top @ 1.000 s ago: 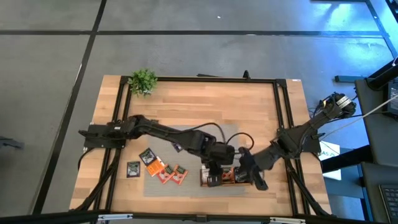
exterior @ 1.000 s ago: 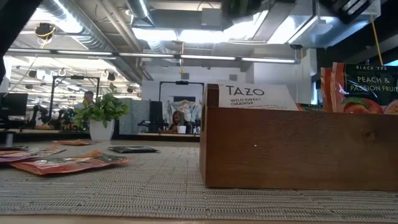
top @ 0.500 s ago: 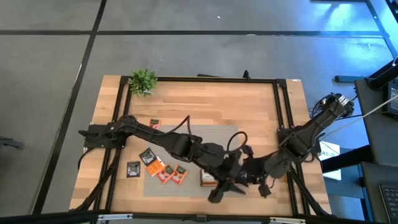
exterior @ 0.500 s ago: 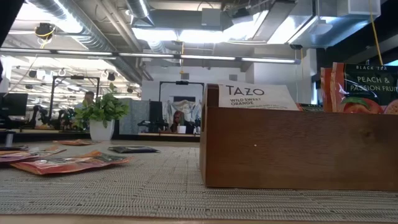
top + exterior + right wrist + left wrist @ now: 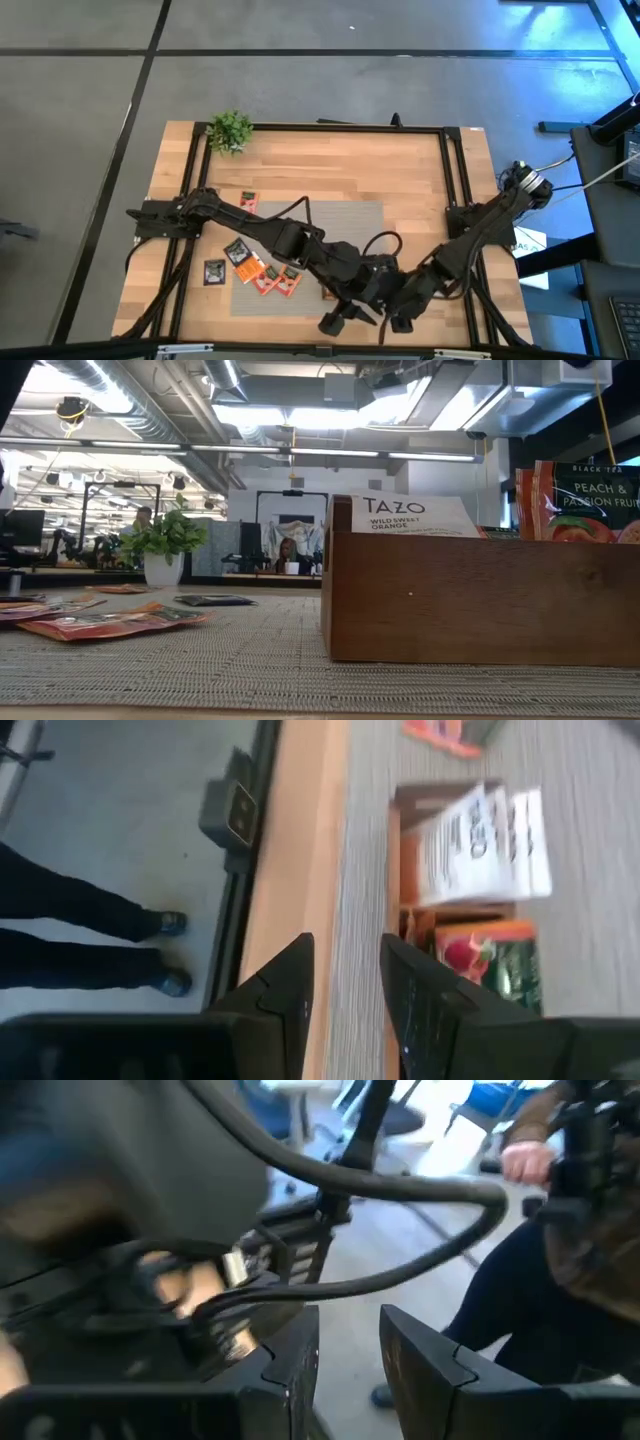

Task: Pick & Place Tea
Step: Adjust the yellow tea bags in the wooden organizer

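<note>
Overhead, I see both arms stretched to the table's near edge: my left gripper (image 5: 335, 322) and right gripper (image 5: 398, 323) hang close together, in front of the wooden tray (image 5: 330, 291). Loose tea sachets (image 5: 262, 274) lie on the grey mat (image 5: 330, 215), to the tray's left.

From table height, the tray (image 5: 480, 595) holds a white sachet (image 5: 412, 517) and peach-patterned ones (image 5: 580, 500) standing upright. No gripper shows.

My left wrist camera shows its fingers (image 5: 425, 1370) slightly apart, nothing between them, a person beyond.

My right wrist camera shows its fingers (image 5: 425, 1000) likewise slightly apart and empty, the filled tray beyond.

I judge we are between picks; next, an arm must travel back to a loose sachet.
</note>
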You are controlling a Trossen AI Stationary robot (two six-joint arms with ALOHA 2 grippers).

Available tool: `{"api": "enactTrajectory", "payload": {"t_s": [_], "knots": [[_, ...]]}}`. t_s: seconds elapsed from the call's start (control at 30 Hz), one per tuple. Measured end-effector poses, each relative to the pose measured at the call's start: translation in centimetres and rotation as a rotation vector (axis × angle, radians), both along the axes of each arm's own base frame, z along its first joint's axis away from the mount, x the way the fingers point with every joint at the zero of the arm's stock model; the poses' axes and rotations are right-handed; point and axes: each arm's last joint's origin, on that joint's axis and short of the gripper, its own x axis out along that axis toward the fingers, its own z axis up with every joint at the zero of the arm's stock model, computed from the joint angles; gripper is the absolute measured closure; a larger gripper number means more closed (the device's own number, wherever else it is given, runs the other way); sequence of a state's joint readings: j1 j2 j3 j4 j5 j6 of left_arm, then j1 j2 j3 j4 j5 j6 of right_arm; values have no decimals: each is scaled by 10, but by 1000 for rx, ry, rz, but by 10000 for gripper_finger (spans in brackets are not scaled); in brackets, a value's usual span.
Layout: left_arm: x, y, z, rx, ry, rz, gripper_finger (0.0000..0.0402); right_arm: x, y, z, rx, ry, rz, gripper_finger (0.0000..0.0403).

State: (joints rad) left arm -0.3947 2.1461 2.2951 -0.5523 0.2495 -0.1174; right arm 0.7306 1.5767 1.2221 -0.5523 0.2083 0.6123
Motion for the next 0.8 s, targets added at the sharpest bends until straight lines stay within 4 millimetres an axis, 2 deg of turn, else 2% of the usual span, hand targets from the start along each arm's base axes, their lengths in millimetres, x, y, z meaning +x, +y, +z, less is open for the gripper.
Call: {"api": "enactTrajectory", "payload": {"t_s": [0.17, 0.37, 0.53, 0.67, 0.8], "knots": [[-19, -9, 13, 29, 27, 91, 298, 3, 13, -24, -16, 75, -33, 282], [-49, -22, 30, 80, 30, 165, 293, 14, 15, -55, -78, 153, -74, 282], [-66, -30, 32, 140, 69, 245, 292, 25, 1, -62, -123, 177, -142, 282], [-72, -33, 28, 187, 93, 317, 295, 30, -18, -65, -185, 215, -247, 282], [-75, -34, 26, 212, 117, 374, 295, 32, -29, -61, -202, 236, -252, 282]]}}
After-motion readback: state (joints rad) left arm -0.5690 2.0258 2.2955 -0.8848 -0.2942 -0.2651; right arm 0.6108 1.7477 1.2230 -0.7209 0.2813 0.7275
